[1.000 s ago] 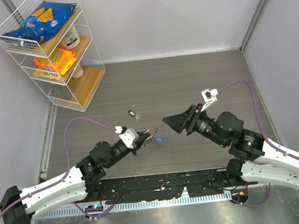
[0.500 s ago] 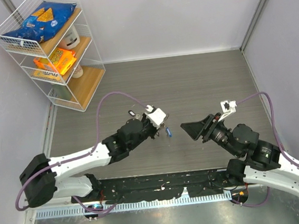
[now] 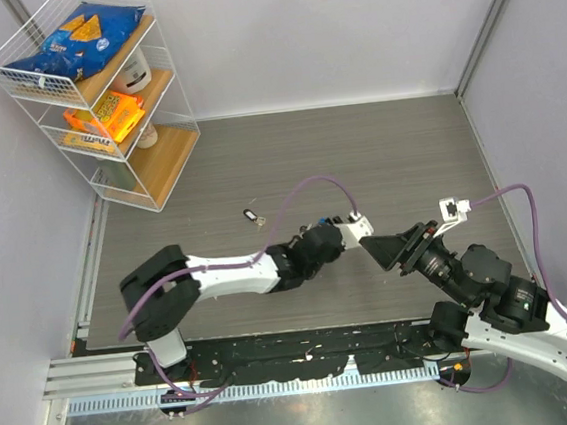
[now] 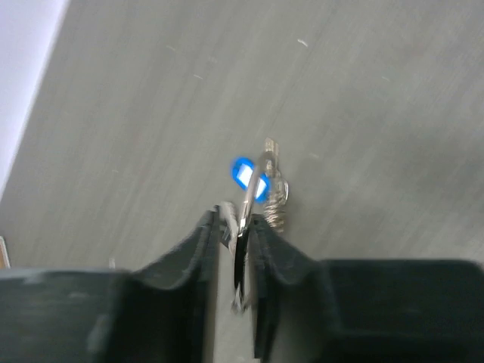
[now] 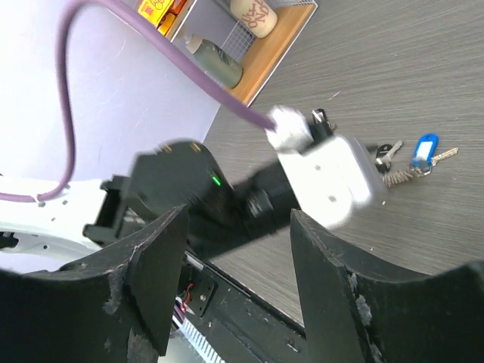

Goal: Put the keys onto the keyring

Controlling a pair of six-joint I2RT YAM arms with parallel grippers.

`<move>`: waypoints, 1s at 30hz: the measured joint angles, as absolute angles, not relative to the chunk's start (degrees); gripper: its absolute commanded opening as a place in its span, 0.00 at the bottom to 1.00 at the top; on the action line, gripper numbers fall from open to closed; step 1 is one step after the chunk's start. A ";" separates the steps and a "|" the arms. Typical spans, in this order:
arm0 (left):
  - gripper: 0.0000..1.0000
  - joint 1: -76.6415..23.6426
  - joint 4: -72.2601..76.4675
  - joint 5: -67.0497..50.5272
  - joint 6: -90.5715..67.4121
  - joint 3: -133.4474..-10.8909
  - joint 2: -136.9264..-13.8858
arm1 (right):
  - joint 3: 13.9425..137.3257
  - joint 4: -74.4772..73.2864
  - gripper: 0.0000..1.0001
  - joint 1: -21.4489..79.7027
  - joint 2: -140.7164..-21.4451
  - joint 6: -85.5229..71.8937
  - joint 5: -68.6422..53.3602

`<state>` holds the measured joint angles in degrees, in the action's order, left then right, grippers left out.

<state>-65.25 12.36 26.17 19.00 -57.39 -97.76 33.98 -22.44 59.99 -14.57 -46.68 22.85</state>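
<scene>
Releasing the keyring (image 4: 243, 215) edge-on between its jaws, your left gripper (image 4: 236, 223) lets a key (image 4: 274, 189) and blue tag (image 4: 243, 172) dangle beyond the tips. Your right gripper (image 5: 238, 218) faces it, jaws apart. Risk: a bump twists the wire as it comes free.

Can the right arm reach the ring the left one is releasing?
Not directly: the open right gripper faces the left gripper close by, but the left one's white camera mount is between it and the keyring, which pokes out of the opening jaws.
</scene>
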 measured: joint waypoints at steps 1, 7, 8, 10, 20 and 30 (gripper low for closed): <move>0.38 -66.57 11.57 26.85 19.35 -57.91 -99.63 | 33.98 -22.83 0.62 59.99 -14.13 -46.70 23.03; 0.66 -74.11 7.60 28.10 17.80 -58.63 -106.04 | 34.28 -26.13 0.62 59.99 -11.92 -46.65 24.49; 0.68 -74.85 7.29 28.10 17.52 -58.41 -106.00 | 34.44 -26.70 0.62 59.99 -11.66 -46.63 24.82; 0.73 -76.36 7.49 28.32 16.45 -57.52 -105.12 | 34.94 -27.83 0.63 59.99 -11.31 -46.63 25.43; 0.92 -77.38 8.34 28.73 11.62 -46.44 -81.69 | 37.32 -29.17 0.63 60.01 -10.48 -46.28 28.42; 0.92 -77.34 6.63 31.27 7.44 -40.21 -66.37 | 39.97 -29.15 0.56 59.99 -21.15 -42.61 30.04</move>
<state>-77.34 6.63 31.27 7.44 -40.21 -66.37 39.97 -29.15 59.99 -21.15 -42.61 30.04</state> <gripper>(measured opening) 0.920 0.598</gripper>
